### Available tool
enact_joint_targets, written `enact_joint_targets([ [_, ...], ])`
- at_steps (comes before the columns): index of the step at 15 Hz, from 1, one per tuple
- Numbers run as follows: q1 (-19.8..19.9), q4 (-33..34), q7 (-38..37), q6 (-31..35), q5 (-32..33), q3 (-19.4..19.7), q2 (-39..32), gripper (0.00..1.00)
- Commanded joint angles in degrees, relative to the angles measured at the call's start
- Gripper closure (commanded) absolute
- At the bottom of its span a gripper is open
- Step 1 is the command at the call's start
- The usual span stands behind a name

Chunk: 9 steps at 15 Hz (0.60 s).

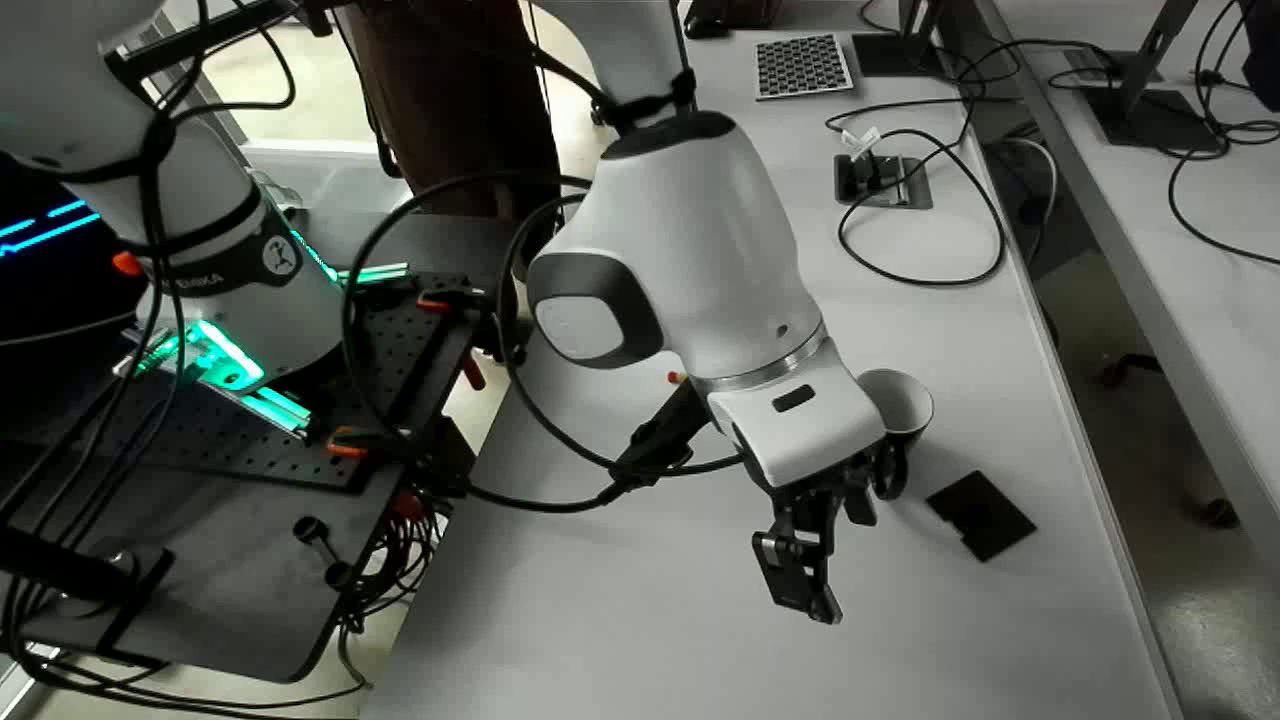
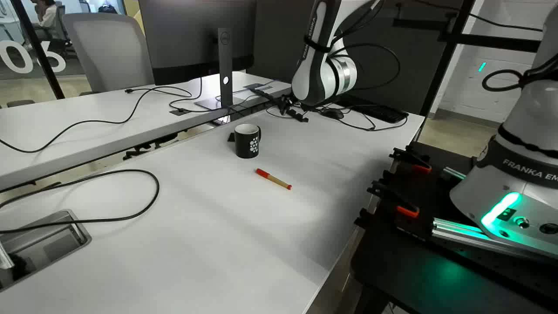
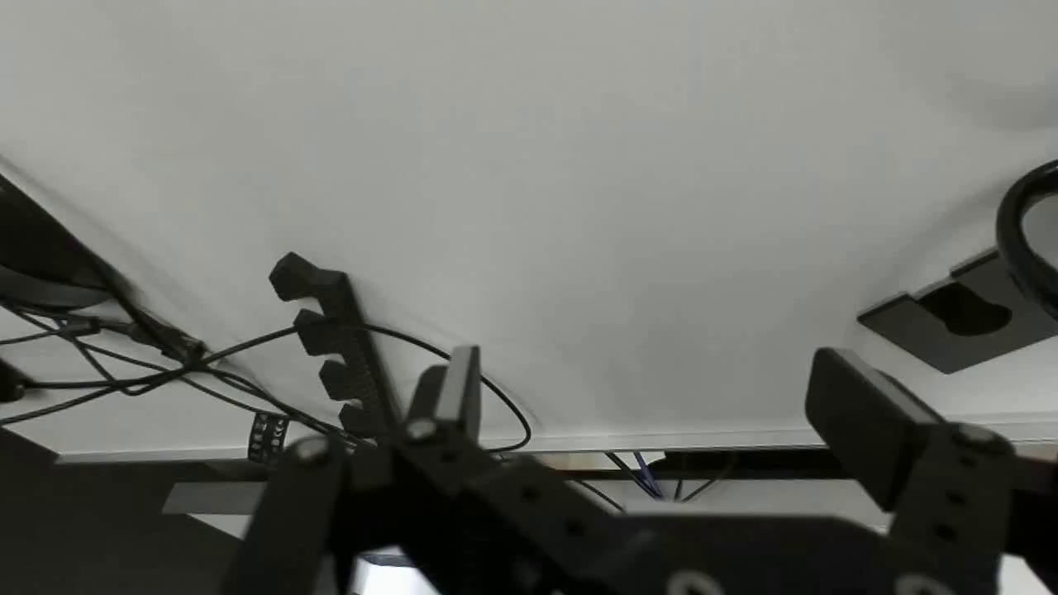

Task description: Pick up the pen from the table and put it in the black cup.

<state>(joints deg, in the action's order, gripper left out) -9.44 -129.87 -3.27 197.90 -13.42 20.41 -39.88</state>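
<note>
My gripper (image 3: 645,384) stands spread and holds nothing, over the desk (image 2: 196,209) on the handle (image 3: 1012,227) side of the black cup (image 2: 243,146); how high above, I can't judge well. A low sweep past the cup could catch its handle and topple it. The pen (image 2: 273,179) lies near the cup, on the side toward my base (image 2: 518,174), its longer red end cupward. It looks round, so closing off-centre would probably roll it; gripped aslant, it could snag on the rim.

One pen (image 2: 273,179), one black cup (image 2: 246,145) and one flat black piece (image 1: 985,518) are resting on the tabletop (image 2: 196,244). In an exterior view, one keyboard (image 1: 803,67) and two black stands (image 1: 1145,112) are showing at the upper right.
</note>
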Motion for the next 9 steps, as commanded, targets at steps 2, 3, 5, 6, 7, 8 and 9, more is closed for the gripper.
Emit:
enact_joint_targets([
  [2,0.13,0.01,0.82,0.0,-0.78,-0.04,0.5,0.0],
  [3,-0.2,-0.12,0.93,0.0,-0.98,0.4,1.04,0.0],
  [5,-0.78,-0.31,1.05,0.01,-1.47,1.27,1.64,0.0],
  [6,-1.14,-0.37,1.08,0.02,-1.78,1.76,1.84,0.0],
  [7,-1.45,-0.42,1.16,0.02,-1.98,2.22,2.15,0.0],
  [8,-2.05,-0.43,1.16,0.02,-2.43,2.91,2.29,0.0],
  [9,-2.24,-0.41,1.19,0.02,-2.57,3.26,2.45,0.0],
])
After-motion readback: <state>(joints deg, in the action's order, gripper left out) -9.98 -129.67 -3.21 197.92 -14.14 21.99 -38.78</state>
